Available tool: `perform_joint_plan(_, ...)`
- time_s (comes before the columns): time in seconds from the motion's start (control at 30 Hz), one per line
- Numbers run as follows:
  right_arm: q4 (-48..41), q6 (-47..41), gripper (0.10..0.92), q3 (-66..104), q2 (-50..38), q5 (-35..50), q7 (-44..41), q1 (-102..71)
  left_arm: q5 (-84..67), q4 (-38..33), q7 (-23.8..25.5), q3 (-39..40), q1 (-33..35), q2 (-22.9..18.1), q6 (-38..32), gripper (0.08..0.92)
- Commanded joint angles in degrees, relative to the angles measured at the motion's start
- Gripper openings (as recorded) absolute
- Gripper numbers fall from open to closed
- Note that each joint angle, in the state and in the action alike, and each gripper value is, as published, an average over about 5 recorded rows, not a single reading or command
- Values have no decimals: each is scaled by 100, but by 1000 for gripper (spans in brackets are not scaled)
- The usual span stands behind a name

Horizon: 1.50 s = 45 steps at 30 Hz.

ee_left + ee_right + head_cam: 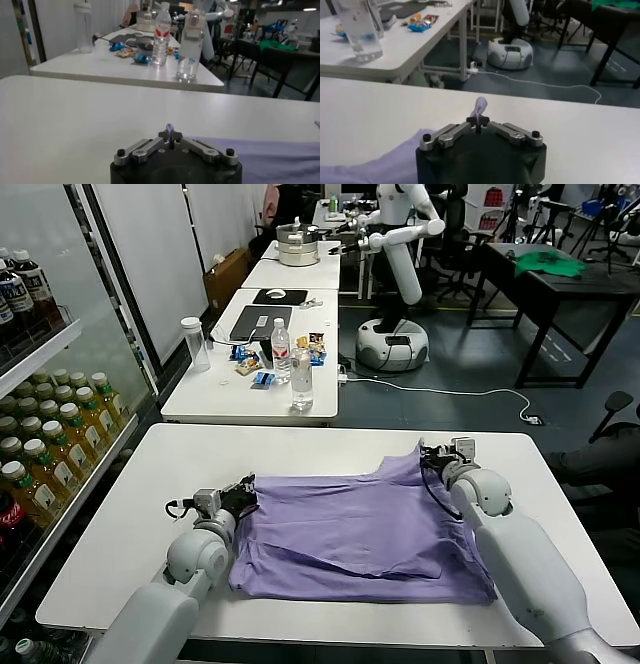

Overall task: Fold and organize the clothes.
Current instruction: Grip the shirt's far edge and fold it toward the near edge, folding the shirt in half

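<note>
While each pincer, left and right, pinches the T-shirt on the bench, capped bottles hold clear liquid behind.

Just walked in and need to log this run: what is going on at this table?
The robot is partway through folding a lavender T-shirt that lies spread on the white table. The left gripper is shut on the shirt's far-left corner, low on the tabletop. The right gripper is shut on a pinch of fabric at the far-right corner, lifted slightly so the cloth peaks there. The shirt shows one loose crease across the middle, so it is not yet a neat fold.
</note>
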Motion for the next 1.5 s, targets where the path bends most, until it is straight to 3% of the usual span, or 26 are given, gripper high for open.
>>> perform_joint_plan(0.03, 1914, 12, 112, 851, -492, 101, 76, -1522, -108, -1340, 9, -143, 886, 195, 17, 89)
perform_joint_plan(0.3, 3001, 15, 112, 1845, -625, 106, 134, -3023, -131, -1831, -7, -285, 1375, 413, 168, 89)
perform_joint_plan(0.6, 3570, 12, 112, 2340, -486, -19, 164, -3940, -96, -2118, -7, -407, 1785, 590, 336, 89)
perform_joint_plan(0.8, 3559, 15, 112, 2454, -298, -175, 131, -4219, 7, -2089, 4, -420, 1915, 571, 424, 89)
perform_joint_plan(1.07, 2836, 15, 113, 2018, -41, -625, 135, -3748, 336, -1695, 104, -289, 1742, 461, 523, 92)
perform_joint_plan(1.17, 2684, 18, 150, 1838, 87, -916, 124, -3649, 531, -1673, 101, -275, 1724, 414, 416, 129)
perform_joint_plan(1.3, 2906, 30, 263, 1837, 145, -1127, 117, -3792, 765, -1841, -7, -341, 1820, 380, 263, 234)
perform_joint_plan(1.5, 3391, 69, 436, 2125, 61, -1225, 107, -4200, 1291, -2595, -438, -498, 2299, 182, 125, 407)
